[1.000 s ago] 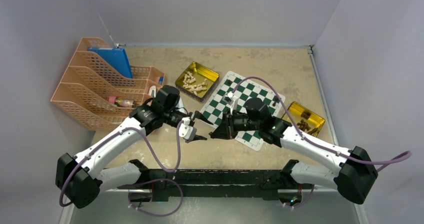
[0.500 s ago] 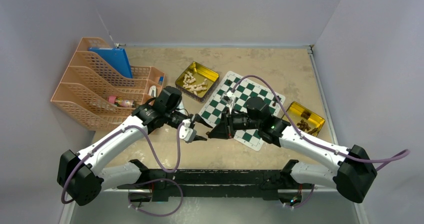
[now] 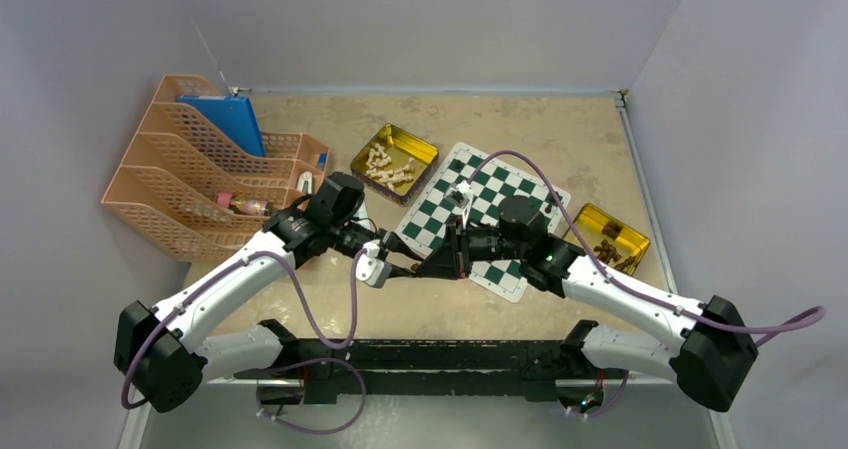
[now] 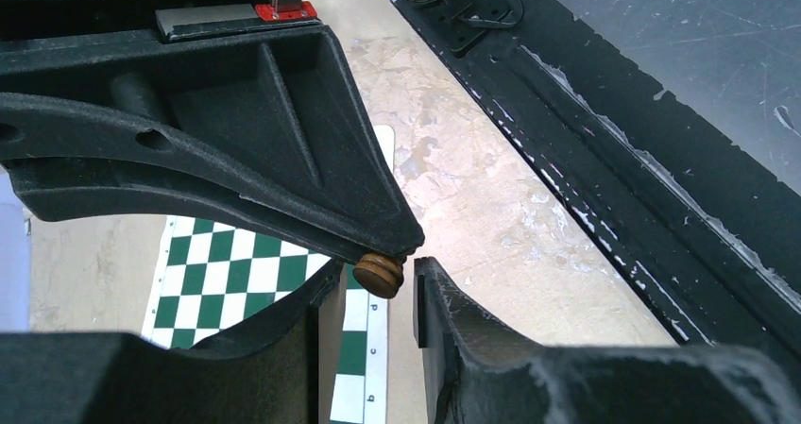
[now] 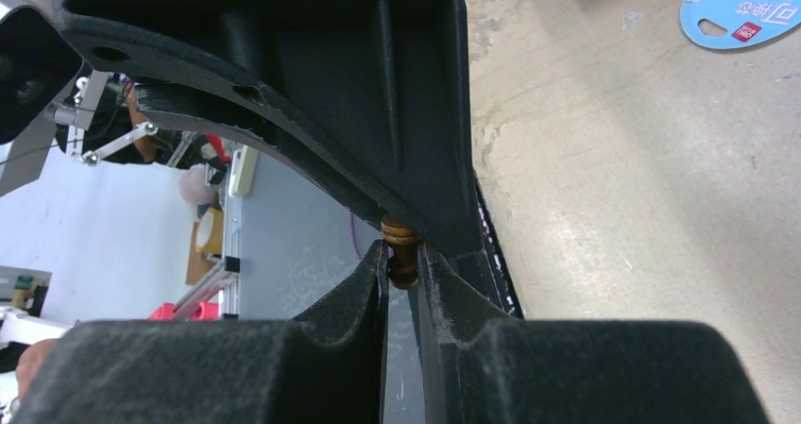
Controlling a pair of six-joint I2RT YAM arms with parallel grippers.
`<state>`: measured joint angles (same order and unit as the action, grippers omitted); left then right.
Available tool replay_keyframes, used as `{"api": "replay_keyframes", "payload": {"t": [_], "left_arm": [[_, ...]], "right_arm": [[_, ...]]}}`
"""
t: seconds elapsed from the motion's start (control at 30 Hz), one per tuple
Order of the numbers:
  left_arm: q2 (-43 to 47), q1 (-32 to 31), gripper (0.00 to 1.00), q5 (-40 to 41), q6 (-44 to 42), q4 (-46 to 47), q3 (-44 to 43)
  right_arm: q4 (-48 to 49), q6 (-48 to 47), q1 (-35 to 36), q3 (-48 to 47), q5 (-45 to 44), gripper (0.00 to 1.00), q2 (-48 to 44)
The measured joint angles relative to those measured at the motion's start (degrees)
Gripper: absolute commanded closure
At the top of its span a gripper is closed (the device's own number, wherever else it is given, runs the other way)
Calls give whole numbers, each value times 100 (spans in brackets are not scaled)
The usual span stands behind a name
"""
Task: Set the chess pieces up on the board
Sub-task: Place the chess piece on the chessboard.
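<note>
Right now my right claw (image 5: 401, 251) clamps the dark chess piece (image 4: 380, 275) at frame centre, its base poking sideways between the parted fingers of my left claw (image 4: 378, 287).

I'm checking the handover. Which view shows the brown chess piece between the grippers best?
Left wrist: the brown chess piece is sharp and well lit, its ringed end facing the camera at the tip of the right gripper. Right wrist shows only a narrow part pinched in that gripper; from the top it is too small to make out.
</note>
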<state>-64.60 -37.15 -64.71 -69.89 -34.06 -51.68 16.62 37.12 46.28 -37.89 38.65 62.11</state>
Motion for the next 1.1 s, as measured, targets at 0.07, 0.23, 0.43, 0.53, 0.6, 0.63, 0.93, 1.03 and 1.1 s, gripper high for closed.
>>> {"api": "replay_keyframes", "payload": {"t": [0.07, 0.23, 0.43, 0.53, 0.6, 0.63, 0.93, 1.03, 1.1], "left_arm": [[7, -2, 71, 11, -13, -11, -11], [9, 0, 65, 26, -26, -68, -31], [9, -2, 65, 50, -26, -131, -59], [9, -2, 64, 57, -26, -140, -68], [11, -2, 65, 61, -26, -146, -68], [11, -2, 68, 61, -24, -149, -68], [11, -2, 86, 107, 0, -203, -68], [0, -2, 90, 109, 57, -199, -70], [-24, -2, 93, 120, 153, -170, -72]], "right_arm": [[33, 22, 2, 0, 7, 84, 0], [48, 83, 11, 0, 15, 84, 37], [35, 144, 17, 0, -7, 84, 63], [-9, 166, 17, -4, -15, 84, 94], [-42, 195, 15, -13, -26, 84, 146], [-48, 212, 15, -13, -37, 84, 166], [-81, 382, 11, -24, -66, 80, 201], [-83, 433, 11, -24, -61, 78, 201], [-87, 448, 11, -22, -66, 77, 199]]}}
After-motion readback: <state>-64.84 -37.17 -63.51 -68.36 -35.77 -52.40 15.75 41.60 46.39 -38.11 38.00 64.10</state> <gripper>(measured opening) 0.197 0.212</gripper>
